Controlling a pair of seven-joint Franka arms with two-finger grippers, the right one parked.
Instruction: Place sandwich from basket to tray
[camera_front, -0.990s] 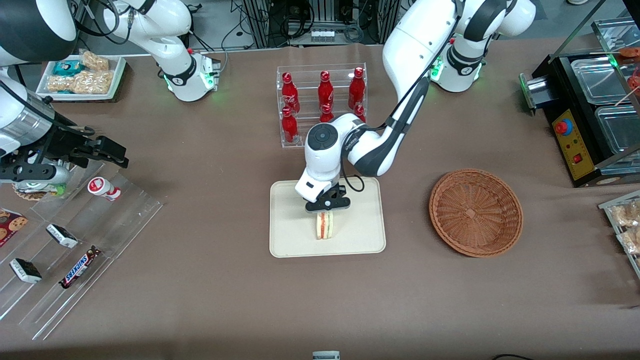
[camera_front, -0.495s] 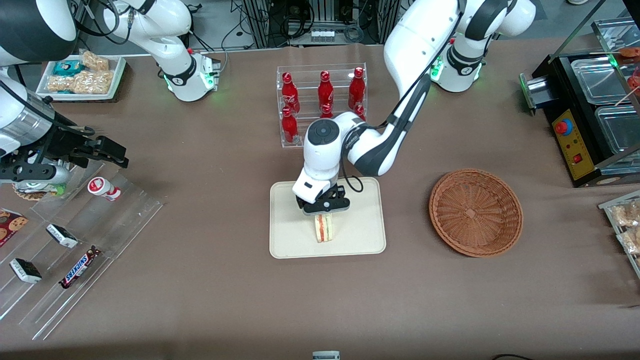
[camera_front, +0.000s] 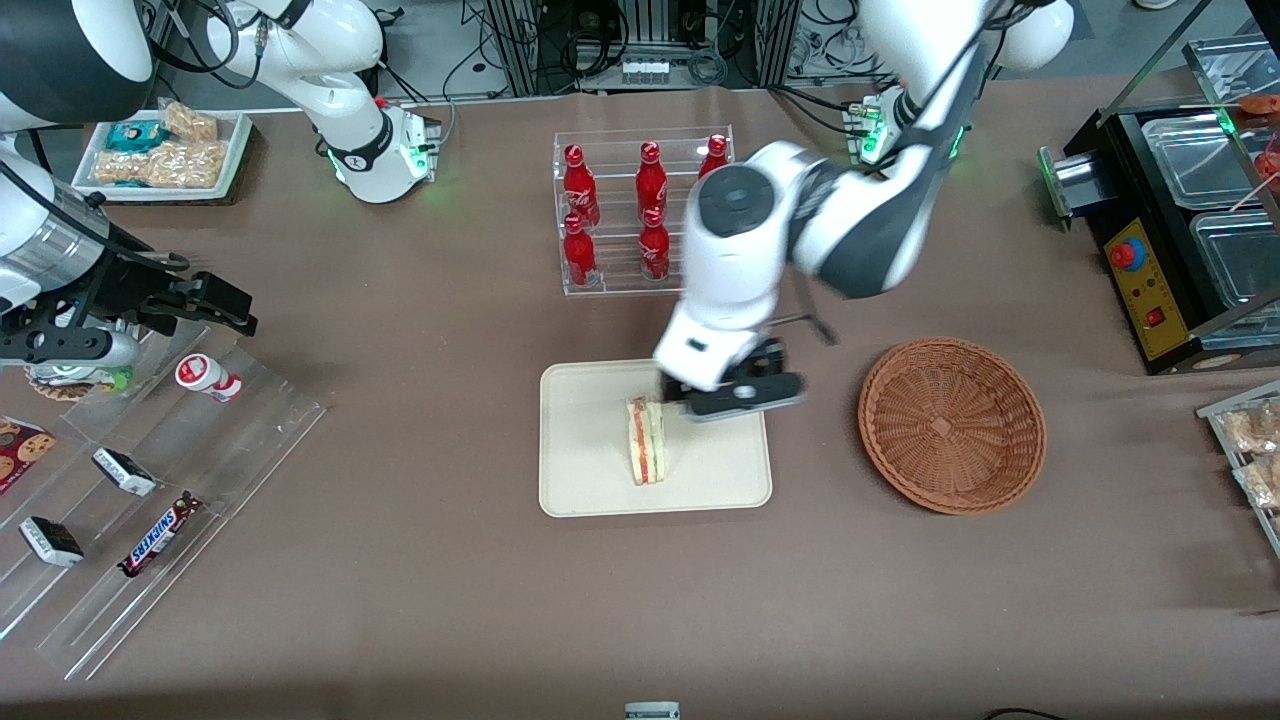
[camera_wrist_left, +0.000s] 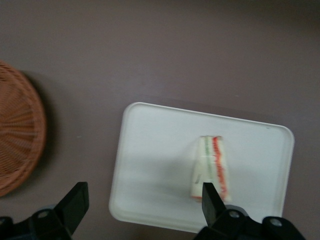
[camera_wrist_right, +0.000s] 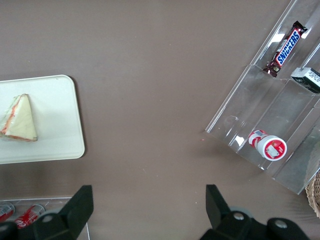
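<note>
Cream tray (camera_front: 585, 480) sits at the centre of the front view, and on it you have the sandwich (camera_front: 646, 453), standing on a bread edge with its red and green filling facing up toward the camera. Its long axis runs up and down the frame — broad end toward the bottles (camera_front: 650, 210), narrow tip toward the tray's near rim. In the left wrist view the sandwich (camera_wrist_left: 212, 169) tapers the same way, lying clear of the tray (camera_wrist_left: 150, 165) rim all round.

Just right of the sandwich, over the tray's right edge, hangs the gripper (camera_front: 738, 395); its fingers (camera_wrist_left: 75, 202) stand well apart with nothing between them. Further right, the wicker basket (camera_front: 950, 425) lies empty on the table (camera_front: 400, 580).

What you should watch — in my judgement the placing is done, so the risk is in the exit. The sandwich balances on a narrow edge, and one finger shows close to its broad end in the wrist view; a low sideways sweep could clip it and tip it flat or push it toward the rim. Lift before you travel.
</note>
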